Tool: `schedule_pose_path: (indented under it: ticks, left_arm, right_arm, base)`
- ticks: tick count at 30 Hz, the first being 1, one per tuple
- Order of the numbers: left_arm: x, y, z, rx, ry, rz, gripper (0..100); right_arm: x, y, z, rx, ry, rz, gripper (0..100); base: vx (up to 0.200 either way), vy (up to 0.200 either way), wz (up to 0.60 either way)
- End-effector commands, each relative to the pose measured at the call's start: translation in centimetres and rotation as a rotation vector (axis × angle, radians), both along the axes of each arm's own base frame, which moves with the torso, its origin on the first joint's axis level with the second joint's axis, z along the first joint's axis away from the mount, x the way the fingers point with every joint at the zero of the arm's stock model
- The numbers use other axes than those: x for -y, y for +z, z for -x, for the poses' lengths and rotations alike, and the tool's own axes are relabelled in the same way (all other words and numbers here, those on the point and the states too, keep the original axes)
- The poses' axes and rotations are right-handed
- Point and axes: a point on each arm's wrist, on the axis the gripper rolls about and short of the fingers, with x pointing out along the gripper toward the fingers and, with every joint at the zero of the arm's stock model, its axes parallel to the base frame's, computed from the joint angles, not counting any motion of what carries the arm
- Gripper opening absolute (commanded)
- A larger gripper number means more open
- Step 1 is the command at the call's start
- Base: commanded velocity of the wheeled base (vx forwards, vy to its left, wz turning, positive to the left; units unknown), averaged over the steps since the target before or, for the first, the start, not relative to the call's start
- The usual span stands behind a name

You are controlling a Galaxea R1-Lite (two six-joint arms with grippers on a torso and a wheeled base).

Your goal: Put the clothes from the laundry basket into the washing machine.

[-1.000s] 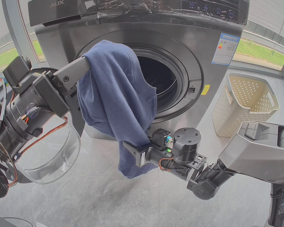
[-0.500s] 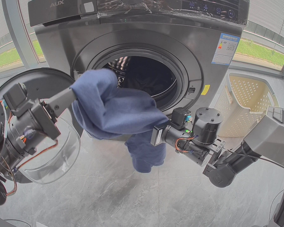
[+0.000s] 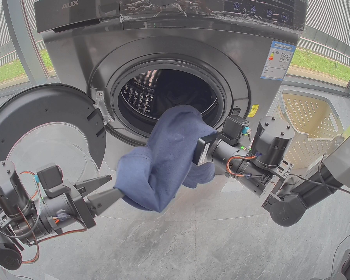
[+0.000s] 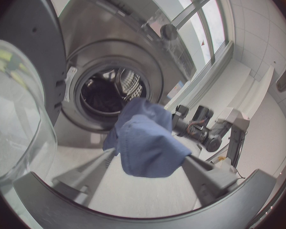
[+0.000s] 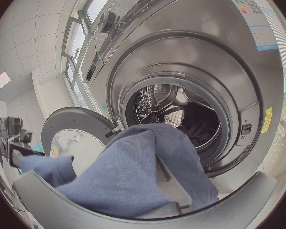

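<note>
**Blue cloth slung between two grippers at the drum mouth**

The cloth (image 3: 163, 156), a soft blue knit, sags in a thick band off the floor (image 3: 206, 245), just in front of the lower rim of the washer (image 3: 77, 59) opening. The right gripper (image 3: 196, 152) is clamped on the upper end, with fabric wrapped over its tip. The left gripper (image 3: 101, 189), low beside the door (image 3: 39, 109), is spread wide, and the cloth's lower end drapes over one finger.

The washer is brushed grey steel, its glossy dark top panel under crinkled clear film (image 3: 206, 0). A blue-and-white label (image 3: 278, 61) sits high on its front and a small yellow sticker (image 3: 253, 111) is by the latch; the print on both is too small to read. The perforated steel drum (image 3: 140, 94) holds dark clothes (image 3: 182, 94). The round door has a clear bowl window. A cream perforated plastic basket (image 3: 311, 121) stands on the floor beside the washer, on the robot's right.
</note>
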Motion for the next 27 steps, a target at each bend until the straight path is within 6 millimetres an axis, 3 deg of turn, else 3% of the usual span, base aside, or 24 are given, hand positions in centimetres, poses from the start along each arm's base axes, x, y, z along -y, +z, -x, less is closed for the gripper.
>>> schedule_pose_path:
  ticks: [1, 5, 14, 18, 22, 26, 27]
  left_arm:
    - [0.2, -3.1, -0.1, -0.121, -0.007, -0.083, 100]
    - [0.0, -4.5, 0.4, -0.144, -0.019, -0.152, 100]
    - [-0.3, -5.3, 1.0, -0.153, -0.032, -0.198, 100]
    - [-0.3, -7.1, 2.2, -0.199, -0.11, -0.28, 100]
    - [-0.2, -7.0, 2.3, -0.176, -0.132, -0.291, 100]
    - [0.9, -5.7, 1.4, -0.104, -0.165, -0.249, 100]
    - [1.5, -4.6, 0.5, -0.053, -0.164, -0.218, 100]
  right_arm:
    - [0.1, 0.4, 0.2, 0.007, 0.002, -0.006, 0]
    - [0.0, 0.4, 0.3, 0.006, 0.005, -0.007, 0]
    - [0.0, 0.5, 0.3, 0.009, 0.005, -0.008, 0]
    - [0.3, 0.7, 0.1, 0.018, -0.004, -0.016, 0]
    - [0.1, 0.7, 0.3, 0.017, 0.002, -0.017, 0]
    - [0.0, 0.6, 0.4, 0.016, 0.008, -0.014, 0]
    - [-0.2, 0.6, 0.6, 0.016, 0.013, -0.014, 0]
  base:
    - [0.0, 0.0, 0.0]
    - [0.0, 0.0, 0.0]
    - [0.0, 0.0, 0.0]
    - [0.0, 0.0, 0.0]
    - [0.0, 0.0, 0.0]
    - [0.0, 0.0, 0.0]
    - [0.0, 0.0, 0.0]
